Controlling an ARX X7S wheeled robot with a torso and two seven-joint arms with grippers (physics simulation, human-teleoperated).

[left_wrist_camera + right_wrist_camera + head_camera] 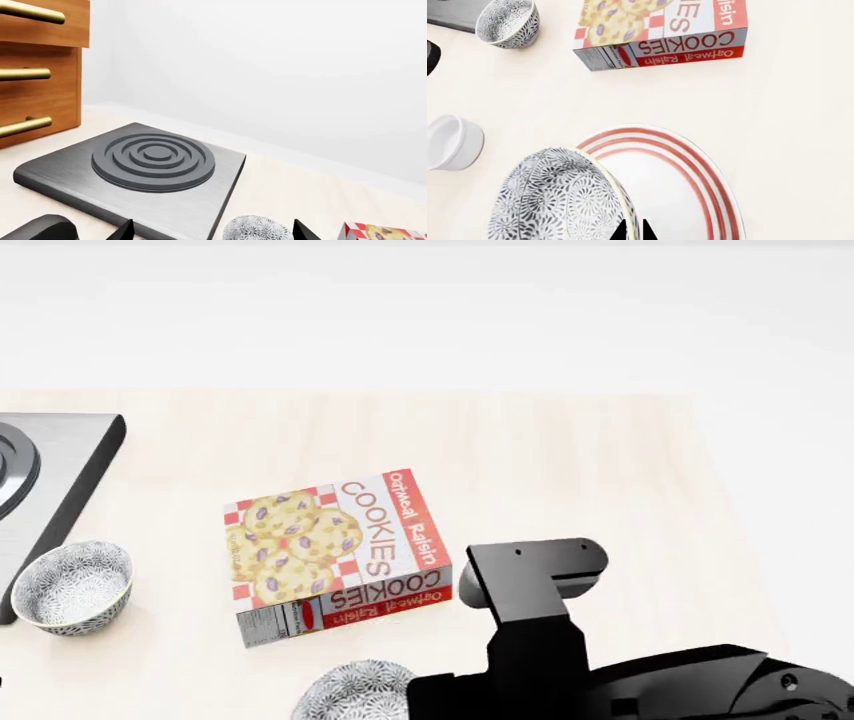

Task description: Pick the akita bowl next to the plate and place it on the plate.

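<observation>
My right gripper is shut on the rim of the akita bowl, a speckled grey-and-white bowl held tilted with its inside facing the camera. It hangs over the near-left part of the plate, white with red rings. In the head view this bowl peeks out at the bottom beside my right arm, which hides the plate. My left gripper is open, its tips wide apart. A second speckled bowl stands just beyond them by the stove.
A cookie box lies flat mid-table. The second speckled bowl stands by the grey hob plate. A plain white cup stands left of the plate. Wooden drawers with brass handles rise behind the hob.
</observation>
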